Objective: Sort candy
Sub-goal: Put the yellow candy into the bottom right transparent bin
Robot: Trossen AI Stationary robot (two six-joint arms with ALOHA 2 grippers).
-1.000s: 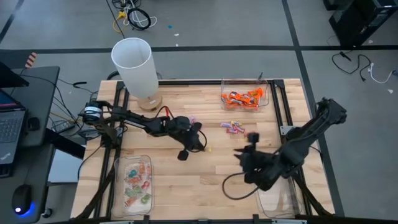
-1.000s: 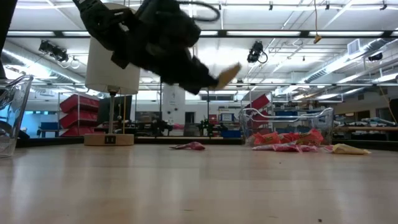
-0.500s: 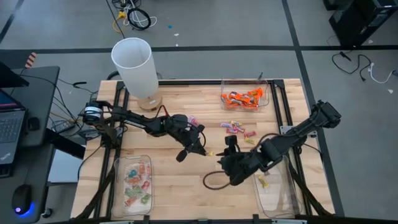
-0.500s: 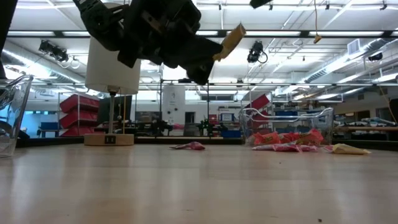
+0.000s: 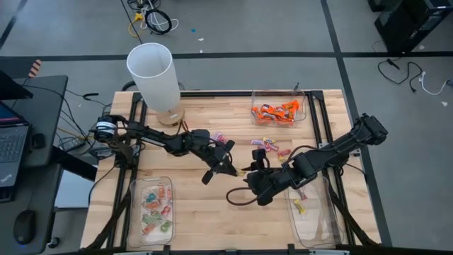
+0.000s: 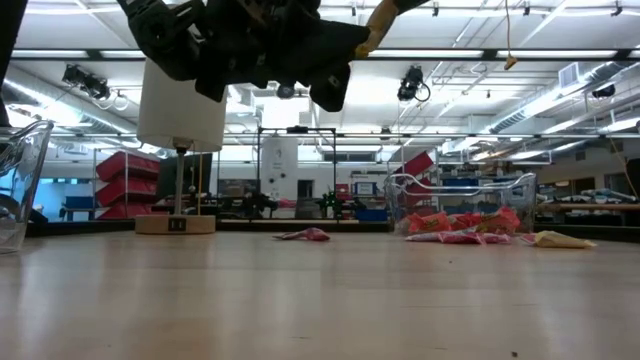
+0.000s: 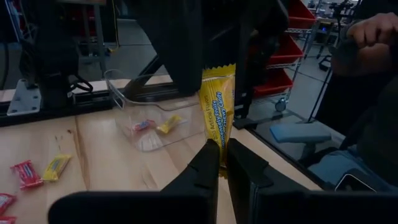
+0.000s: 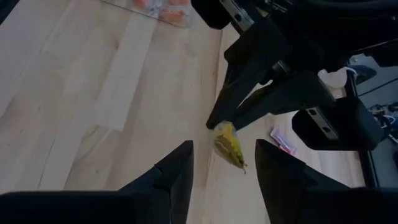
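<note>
My left gripper is shut on a yellow wrapped candy above the middle of the table. My right gripper is open and faces it from the table's right. Its fingers stand on either side of the candy without touching it. Loose candy lies on the table. Orange candy fills the far tray, pale candy the near left tray, and yellow candy lies in the near right tray. My left gripper pinches the yellow candy's near wrapper end between its two fingertips. The fingers come about level from the table's left. The candy sticks out past the fingertips, its free end tilted upward, lifted clear of the table.
A tall white cylinder on a wooden base stands at the far left of the table. Clear trays sit at the near left, near right and far right. A person's hand shows beyond the table.
My right gripper has swung toward the table's left, up to the left gripper and the candy. My left gripper has tipped upward, and the yellow candy has risen with it, its free end now pointing higher.
</note>
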